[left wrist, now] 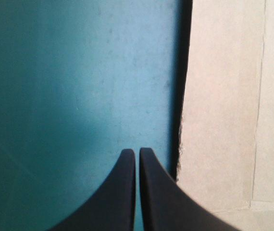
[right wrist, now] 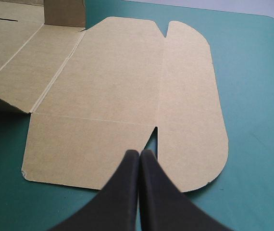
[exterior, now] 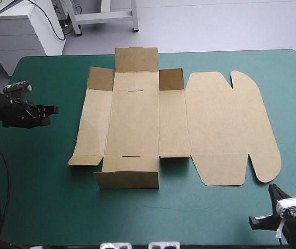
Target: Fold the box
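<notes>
The brown box (exterior: 153, 124) lies as a cut sheet in the middle of the table, mostly flat. Its far wall (exterior: 136, 59), near wall (exterior: 127, 179) and two small corner flaps stand partly raised. The rounded lid panels (right wrist: 127, 91) lie flat on the right. My left gripper (exterior: 52, 110) hovers shut left of the sheet, its tips just off the left edge of the box (left wrist: 214, 120). My right gripper (exterior: 273, 189) is shut at the near right corner of the table, tips (right wrist: 139, 153) pointing at the slit between the lid panels.
The teal-green cover (exterior: 44, 197) shows bare around the sheet, with wide room at the near left and far right. A white cabinet (exterior: 23, 26) and a table leg stand beyond the far edge.
</notes>
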You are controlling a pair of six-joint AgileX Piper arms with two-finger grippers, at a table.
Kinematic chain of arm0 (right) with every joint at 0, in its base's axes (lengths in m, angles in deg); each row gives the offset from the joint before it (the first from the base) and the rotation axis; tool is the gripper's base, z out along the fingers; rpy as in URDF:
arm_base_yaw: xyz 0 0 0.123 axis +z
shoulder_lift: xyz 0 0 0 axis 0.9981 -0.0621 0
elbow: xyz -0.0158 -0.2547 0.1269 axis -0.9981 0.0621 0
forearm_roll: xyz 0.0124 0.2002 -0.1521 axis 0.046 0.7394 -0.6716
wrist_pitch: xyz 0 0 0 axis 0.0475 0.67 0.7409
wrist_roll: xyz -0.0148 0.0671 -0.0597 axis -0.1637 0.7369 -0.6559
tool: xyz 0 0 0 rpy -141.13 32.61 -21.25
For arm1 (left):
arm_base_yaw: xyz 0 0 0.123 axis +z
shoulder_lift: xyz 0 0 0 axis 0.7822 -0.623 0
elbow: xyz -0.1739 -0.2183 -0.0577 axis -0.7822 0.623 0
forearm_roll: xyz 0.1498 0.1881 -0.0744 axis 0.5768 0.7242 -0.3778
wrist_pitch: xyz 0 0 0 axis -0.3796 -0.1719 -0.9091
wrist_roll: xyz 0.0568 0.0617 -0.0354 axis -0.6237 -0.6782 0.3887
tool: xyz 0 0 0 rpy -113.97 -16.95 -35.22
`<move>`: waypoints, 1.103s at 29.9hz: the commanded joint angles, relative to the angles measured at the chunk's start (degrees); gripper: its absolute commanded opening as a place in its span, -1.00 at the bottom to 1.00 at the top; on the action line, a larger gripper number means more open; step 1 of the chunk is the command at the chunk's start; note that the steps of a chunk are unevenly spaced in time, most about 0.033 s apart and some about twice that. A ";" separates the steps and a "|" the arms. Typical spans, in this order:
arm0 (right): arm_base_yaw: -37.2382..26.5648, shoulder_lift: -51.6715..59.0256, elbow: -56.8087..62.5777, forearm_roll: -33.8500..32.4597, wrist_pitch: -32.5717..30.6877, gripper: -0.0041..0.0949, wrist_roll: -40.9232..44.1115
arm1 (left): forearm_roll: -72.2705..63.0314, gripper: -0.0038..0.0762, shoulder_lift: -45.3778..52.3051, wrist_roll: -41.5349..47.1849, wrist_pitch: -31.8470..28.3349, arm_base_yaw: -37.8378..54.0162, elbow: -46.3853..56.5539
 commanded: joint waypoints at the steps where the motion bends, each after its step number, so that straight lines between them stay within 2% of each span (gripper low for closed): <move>1: -0.32 -1.39 -1.65 0.45 4.09 -0.96 -0.48 | -5.60 -0.87 -1.50 -1.90 4.51 2.67 -2.15; 5: -0.32 -1.39 -1.65 0.45 4.09 -0.96 -0.48 | -8.09 -0.87 -5.33 -2.03 7.77 3.16 -2.15; 9: -0.32 -1.39 -1.65 0.45 4.09 -0.96 -0.48 | -14.71 -0.87 -9.38 -5.02 14.53 3.16 -2.15; 16: -0.32 -1.39 -1.65 0.45 4.09 -0.96 -0.48 | -15.10 -0.83 -10.73 -5.21 14.45 3.05 -2.15; 19: -0.32 -1.39 -1.65 0.45 4.09 -0.96 -0.48 | -15.10 -0.57 -10.73 -5.39 14.19 3.05 -2.15; 24: -0.32 -1.39 -1.65 0.45 4.09 -0.96 -0.48 | -15.21 0.25 -10.73 -5.98 11.49 3.05 -2.15; 26: -0.32 -1.39 -1.65 0.45 4.09 -0.96 -0.48 | -15.74 0.47 -10.73 -5.86 10.32 3.05 -2.15; 27: -0.32 -1.39 -1.65 0.45 4.09 -0.96 -0.48 | -16.44 0.53 -10.73 -5.86 10.04 3.05 -2.15; 33: -0.32 -1.39 -1.65 0.45 4.09 -0.96 -0.48 | -19.30 0.51 -11.90 -5.86 9.54 1.10 -1.77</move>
